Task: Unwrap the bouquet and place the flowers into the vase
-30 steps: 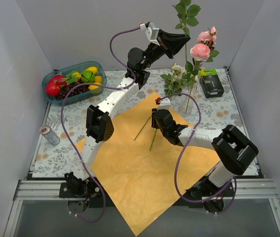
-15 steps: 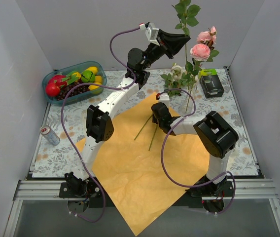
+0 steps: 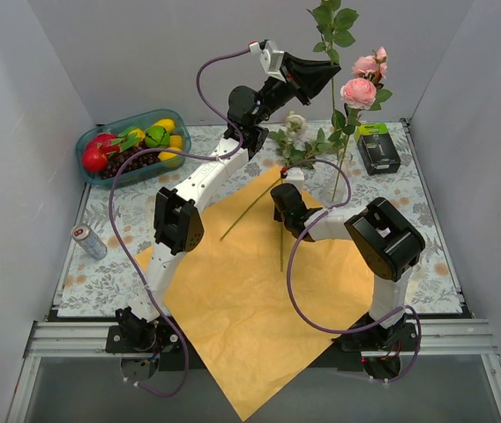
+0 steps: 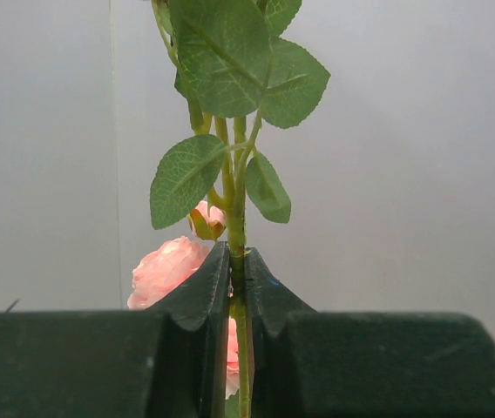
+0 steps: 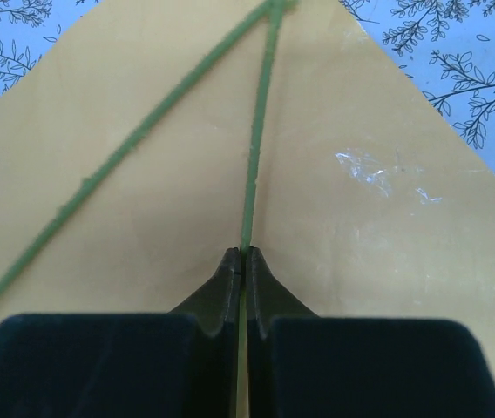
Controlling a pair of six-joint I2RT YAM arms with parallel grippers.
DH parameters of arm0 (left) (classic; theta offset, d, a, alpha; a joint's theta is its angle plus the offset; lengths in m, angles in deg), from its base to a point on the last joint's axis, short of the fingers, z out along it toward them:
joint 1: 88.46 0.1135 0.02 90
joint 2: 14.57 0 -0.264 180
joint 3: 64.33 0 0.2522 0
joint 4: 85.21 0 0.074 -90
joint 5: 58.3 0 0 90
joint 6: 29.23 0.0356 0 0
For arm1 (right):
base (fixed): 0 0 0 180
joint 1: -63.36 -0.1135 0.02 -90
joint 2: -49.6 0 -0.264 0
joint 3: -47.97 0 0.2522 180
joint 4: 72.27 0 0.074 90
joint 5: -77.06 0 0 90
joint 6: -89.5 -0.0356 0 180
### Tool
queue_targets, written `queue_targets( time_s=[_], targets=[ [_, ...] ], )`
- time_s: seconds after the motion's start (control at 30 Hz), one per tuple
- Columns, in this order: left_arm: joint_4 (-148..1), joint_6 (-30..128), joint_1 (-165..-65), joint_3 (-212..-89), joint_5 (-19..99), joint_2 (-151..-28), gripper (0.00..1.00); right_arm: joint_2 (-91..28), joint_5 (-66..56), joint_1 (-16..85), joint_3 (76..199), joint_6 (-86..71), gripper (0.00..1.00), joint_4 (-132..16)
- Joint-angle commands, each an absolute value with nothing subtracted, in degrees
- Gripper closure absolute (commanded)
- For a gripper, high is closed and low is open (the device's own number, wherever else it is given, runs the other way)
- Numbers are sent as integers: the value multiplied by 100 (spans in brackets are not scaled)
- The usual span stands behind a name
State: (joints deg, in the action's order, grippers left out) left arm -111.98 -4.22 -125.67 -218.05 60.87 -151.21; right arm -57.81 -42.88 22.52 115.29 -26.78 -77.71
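Leafy rose stem (image 4: 234, 205) clamped upright in left gripper (image 4: 239, 261), raised near far edge of table (image 3: 109, 264). Second stem (image 5: 259, 131) pinched in right gripper (image 5: 243, 259), over orange paper (image 5: 143, 218).

Bright, soft, even light falls from above, and the orange paper (image 3: 259, 308) carries only faint shadows beneath the arms. In the wrist views the left tool (image 4: 239, 287) and the right tool (image 5: 243, 261) loom dark and slightly blurred, while the flowers (image 4: 230, 52) look crisp.
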Motion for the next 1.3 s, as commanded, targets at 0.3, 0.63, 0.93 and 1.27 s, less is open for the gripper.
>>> queue_targets(
  time_s=[0.3,0.63,0.93,1.27],
  targets=[
    [-11337,-410,-12537,-21907,5939,-15010,100,-3735,-4318,1811,10068,-2019,99,-8496],
    [-11346,-295,-12379,-21907,5824,-15009,100,-869,-3650,1564,9275,-1650,99,-7083],
    [-11407,-216,-12239,-22056,5684,-14957,100,1038,-4449,1388,9487,-1650,99,-5666],
    [-11443,-453,-12151,-21230,5649,-14377,100,-1717,-2325,2431,10487,-1236,72,-5798]
  ],
)
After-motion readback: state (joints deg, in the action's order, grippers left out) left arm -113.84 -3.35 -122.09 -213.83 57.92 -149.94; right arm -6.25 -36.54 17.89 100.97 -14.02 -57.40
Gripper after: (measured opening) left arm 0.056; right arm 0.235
